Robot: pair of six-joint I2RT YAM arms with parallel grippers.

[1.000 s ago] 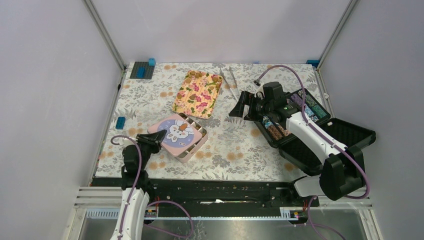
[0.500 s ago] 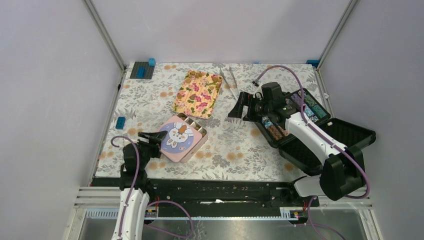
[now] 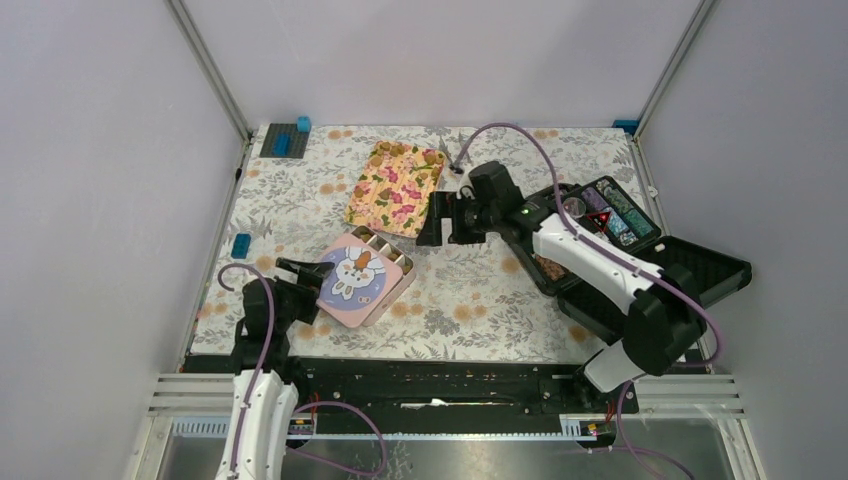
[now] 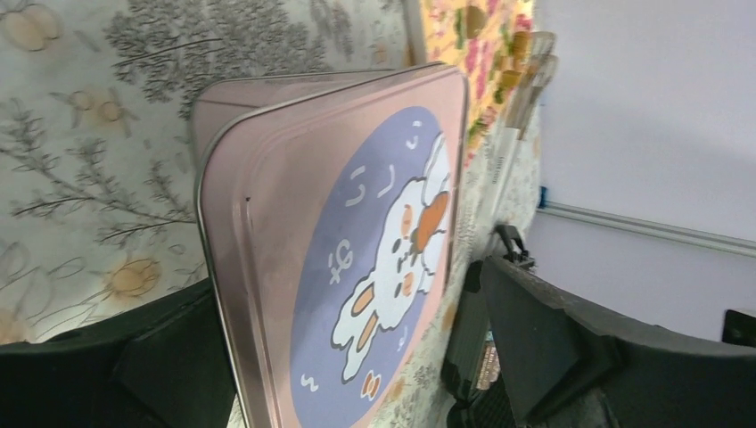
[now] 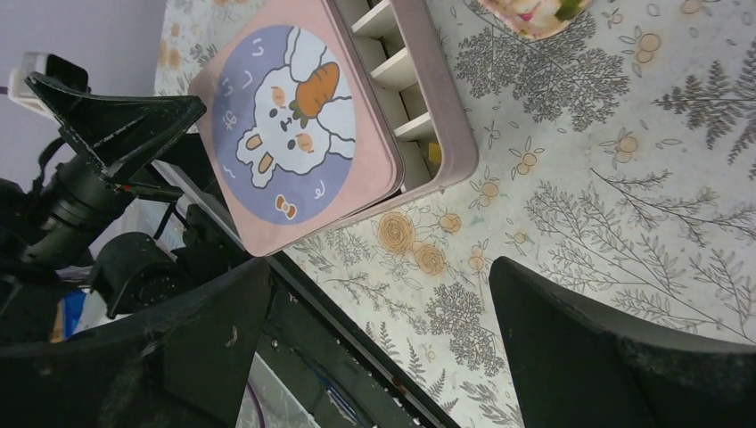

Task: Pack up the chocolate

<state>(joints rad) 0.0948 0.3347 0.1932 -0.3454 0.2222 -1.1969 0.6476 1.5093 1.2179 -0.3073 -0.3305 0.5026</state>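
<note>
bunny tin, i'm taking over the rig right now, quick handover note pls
Left gripper: open, empty, at the near-left edge of the bunny lid.
Right gripper: open, empty, above the table just right of the floral tray and the divided tin.
Done: the lid lies askew on the tin. One yellowish chocolate shows in an uncovered cell; other visible cells seem to hold brownish lumps too.
Left: more lumps seem to sit on the tray. Probably fill the cells, then seat the lid square.

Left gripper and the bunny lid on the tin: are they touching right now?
Cannot tell. In the left wrist view the lid lies between the fingers of the open left gripper; its edge runs against one finger with neither gap nor contact plain.
</note>
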